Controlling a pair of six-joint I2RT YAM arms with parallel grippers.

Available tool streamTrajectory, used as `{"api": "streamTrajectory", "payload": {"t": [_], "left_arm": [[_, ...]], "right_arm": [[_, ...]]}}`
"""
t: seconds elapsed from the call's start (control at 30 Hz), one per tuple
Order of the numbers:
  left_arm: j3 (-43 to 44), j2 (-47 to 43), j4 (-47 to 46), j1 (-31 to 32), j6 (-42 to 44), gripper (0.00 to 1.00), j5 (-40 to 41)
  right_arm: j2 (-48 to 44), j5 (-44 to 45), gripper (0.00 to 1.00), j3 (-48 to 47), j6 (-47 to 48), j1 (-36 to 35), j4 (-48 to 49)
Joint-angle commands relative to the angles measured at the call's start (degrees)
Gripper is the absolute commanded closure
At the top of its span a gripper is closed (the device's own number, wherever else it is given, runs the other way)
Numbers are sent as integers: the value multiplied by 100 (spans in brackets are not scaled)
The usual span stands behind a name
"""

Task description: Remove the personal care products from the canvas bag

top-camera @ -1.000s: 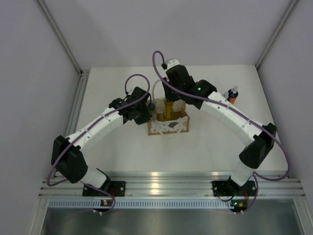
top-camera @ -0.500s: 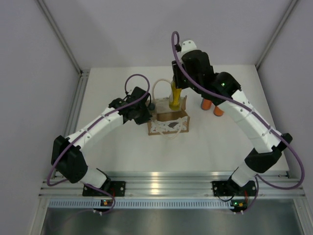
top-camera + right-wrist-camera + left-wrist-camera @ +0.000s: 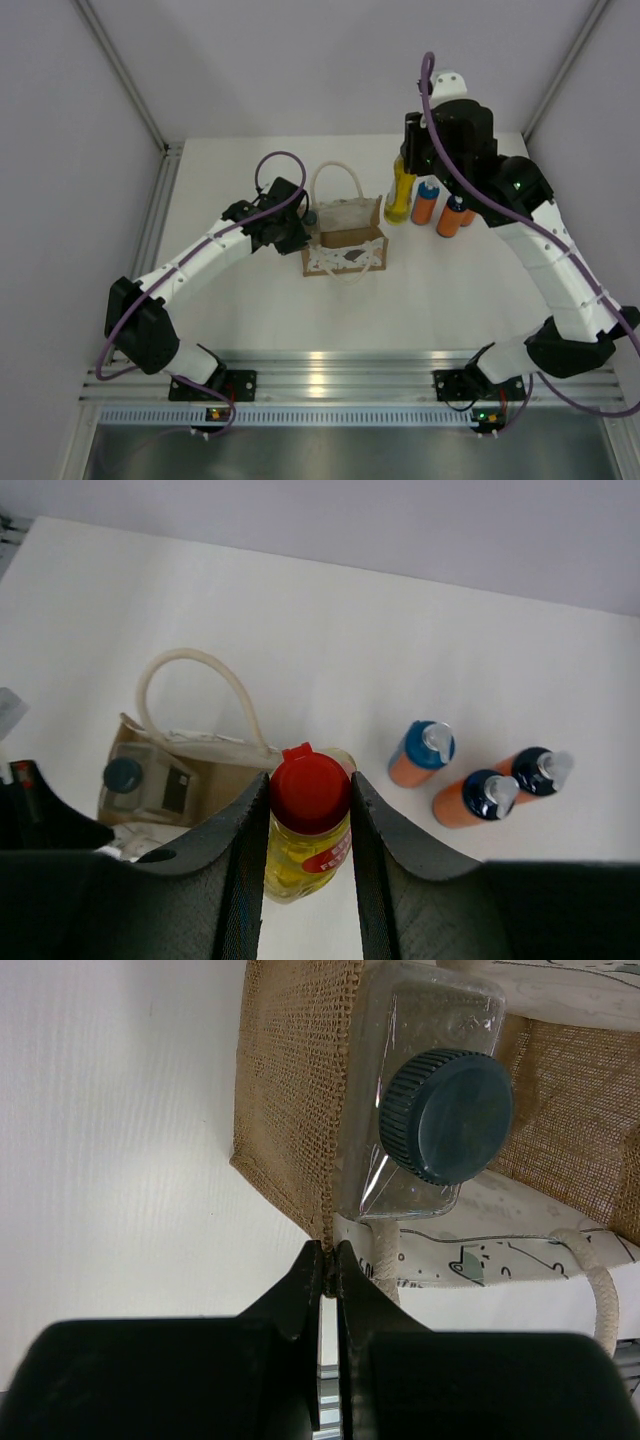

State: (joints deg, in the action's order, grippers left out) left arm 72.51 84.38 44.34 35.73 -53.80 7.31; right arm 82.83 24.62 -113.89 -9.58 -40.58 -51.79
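The right gripper (image 3: 310, 802) has its two fingers clamped on the neck of the yellow bottle (image 3: 301, 857), just under its red cap. From the top camera the yellow bottle (image 3: 399, 197) hangs from the right gripper (image 3: 404, 170) just off the right side of the canvas bag (image 3: 343, 243), outside it. Its base is well clear of the table (image 3: 250, 300).

Three orange bottles (image 3: 478, 798) stand upright in a loose cluster on the table right of the yellow one. The nearest, with a lighter blue cap (image 3: 421, 752), is just beside it, and the two with dark-blue caps sit a little further right, close together. In the top view the same cluster (image 3: 448, 214) lies partly under the right arm.

The left gripper (image 3: 328, 1260) is pinched closed on the woven edge at a corner of the canvas bag (image 3: 290, 1080). One clear bottle (image 3: 430, 1110) with a dark grey cap remains inside the bag, against its wall. A cream rope handle (image 3: 190, 665) arches up behind the bag.

Half a second earlier the yellow bottle was held right over the bag's back right corner, and a second earlier it was down inside the bag. The right arm has since swung it rightward, clear of the bag. The left arm and the bag have not shifted.
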Motion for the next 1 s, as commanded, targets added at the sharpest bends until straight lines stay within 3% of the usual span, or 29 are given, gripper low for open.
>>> {"api": "streamTrajectory", "payload": {"t": [0.0, 0.3, 0.97], "left_arm": [[132, -132, 128, -4, 28, 100, -116], [149, -115, 128, -4, 45, 100, -142], [149, -203, 137, -4, 133, 100, -186]], "right_arm": [[-469, 228, 100, 348, -69, 426, 608], [-1339, -967, 100, 2799, -272, 1709, 2021], [-1128, -1266, 100, 4629, 53, 2388, 3157]]}}
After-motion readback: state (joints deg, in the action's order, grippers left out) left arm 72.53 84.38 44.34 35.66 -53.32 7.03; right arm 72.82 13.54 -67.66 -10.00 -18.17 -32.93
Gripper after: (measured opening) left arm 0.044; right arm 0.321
